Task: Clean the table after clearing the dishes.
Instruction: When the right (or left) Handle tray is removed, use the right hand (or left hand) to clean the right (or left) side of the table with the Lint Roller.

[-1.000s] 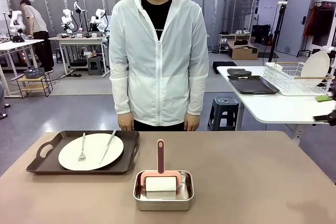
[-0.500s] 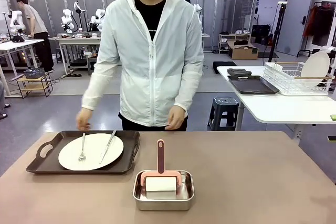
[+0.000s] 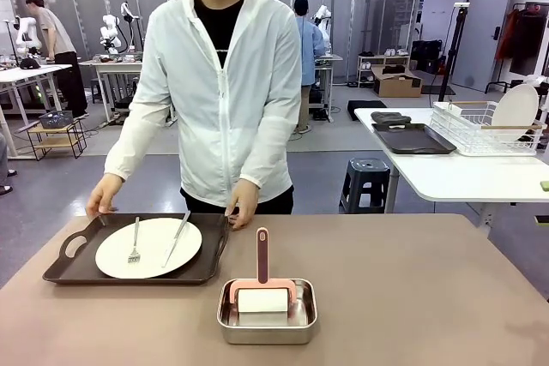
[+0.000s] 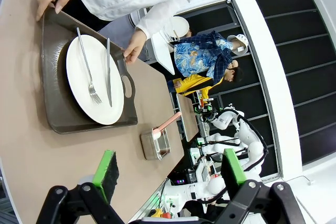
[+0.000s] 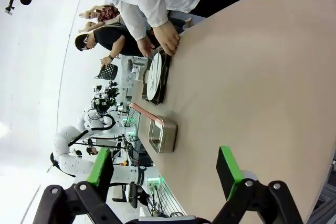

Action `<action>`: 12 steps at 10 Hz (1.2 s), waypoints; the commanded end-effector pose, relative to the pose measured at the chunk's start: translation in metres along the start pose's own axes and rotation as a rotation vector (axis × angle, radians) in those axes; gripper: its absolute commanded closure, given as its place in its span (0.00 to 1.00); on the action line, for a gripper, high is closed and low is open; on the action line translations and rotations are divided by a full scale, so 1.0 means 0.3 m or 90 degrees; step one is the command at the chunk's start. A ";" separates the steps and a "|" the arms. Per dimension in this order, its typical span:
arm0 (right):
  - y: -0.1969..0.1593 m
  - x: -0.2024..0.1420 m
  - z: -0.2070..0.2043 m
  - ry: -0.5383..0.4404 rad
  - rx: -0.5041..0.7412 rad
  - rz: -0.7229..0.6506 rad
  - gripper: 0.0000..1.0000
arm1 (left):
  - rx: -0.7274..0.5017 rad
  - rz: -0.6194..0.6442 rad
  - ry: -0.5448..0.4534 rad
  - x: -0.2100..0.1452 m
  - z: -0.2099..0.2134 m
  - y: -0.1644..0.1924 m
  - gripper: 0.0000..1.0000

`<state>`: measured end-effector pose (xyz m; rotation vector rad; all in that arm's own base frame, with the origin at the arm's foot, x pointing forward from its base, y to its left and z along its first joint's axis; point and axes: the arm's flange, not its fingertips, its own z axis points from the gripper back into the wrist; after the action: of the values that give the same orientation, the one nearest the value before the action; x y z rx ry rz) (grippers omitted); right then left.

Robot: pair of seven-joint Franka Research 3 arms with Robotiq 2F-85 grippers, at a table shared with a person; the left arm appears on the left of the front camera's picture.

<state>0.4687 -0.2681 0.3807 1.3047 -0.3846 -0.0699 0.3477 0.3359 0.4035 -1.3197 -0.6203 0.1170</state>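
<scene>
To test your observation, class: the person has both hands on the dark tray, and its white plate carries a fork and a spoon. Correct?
No: on the plate, beside the fork, lies a knife, not a spoon; the front view shows it. The rest holds.

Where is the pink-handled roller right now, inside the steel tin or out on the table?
Inside: the roller sits within the walls of the steel tin, its pink handle poking over the rim.

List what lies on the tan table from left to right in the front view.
Dark rectangular handled tray → silver fork → silver knife, both on its round white plate → square steel tin holding the pink-handled white roller.
</scene>
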 end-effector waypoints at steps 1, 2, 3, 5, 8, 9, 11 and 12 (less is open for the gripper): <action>0.012 -0.010 -0.001 0.013 -0.004 -0.003 0.00 | -0.004 -0.003 -0.001 -0.002 0.011 -0.007 0.00; 0.012 -0.010 -0.001 0.013 -0.004 -0.003 0.00 | -0.004 -0.003 -0.001 -0.002 0.011 -0.007 0.00; 0.012 -0.010 -0.001 0.013 -0.004 -0.003 0.00 | -0.004 -0.003 -0.001 -0.002 0.011 -0.007 0.00; 0.012 -0.010 -0.001 0.013 -0.004 -0.003 0.00 | -0.004 -0.003 -0.001 -0.002 0.011 -0.007 0.00; 0.012 -0.010 -0.001 0.013 -0.004 -0.003 0.00 | -0.004 -0.003 -0.001 -0.002 0.011 -0.007 0.00; 0.012 -0.010 -0.001 0.013 -0.004 -0.003 0.00 | -0.004 -0.003 -0.001 -0.002 0.011 -0.007 0.00; 0.012 -0.010 -0.001 0.013 -0.004 -0.003 0.00 | -0.004 -0.003 -0.001 -0.002 0.011 -0.007 0.00; 0.012 -0.010 -0.001 0.013 -0.004 -0.003 0.00 | -0.004 -0.003 -0.001 -0.002 0.011 -0.007 0.00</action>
<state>0.4681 -0.2678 0.3802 1.3035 -0.3788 -0.0675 0.3477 0.3359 0.4035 -1.3197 -0.6203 0.1171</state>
